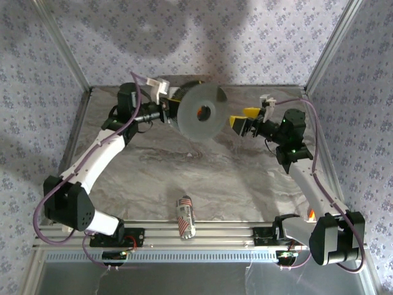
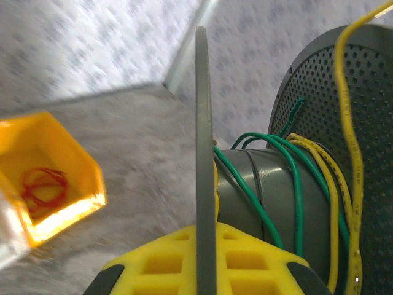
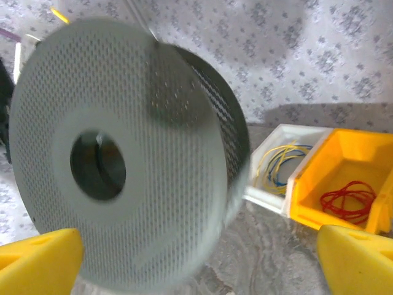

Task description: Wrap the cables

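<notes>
My left hand (image 2: 206, 273) is clamping the rim of the spool (image 2: 202, 92), and my right hand (image 3: 196, 261) is standing wide apart, gripping nothing. With nothing tensioning it, the yellow cable (image 2: 350, 135) is lying slack across the spool and risks unwinding. The red cable (image 3: 346, 200) is waiting in its bin (image 3: 310, 175).
</notes>
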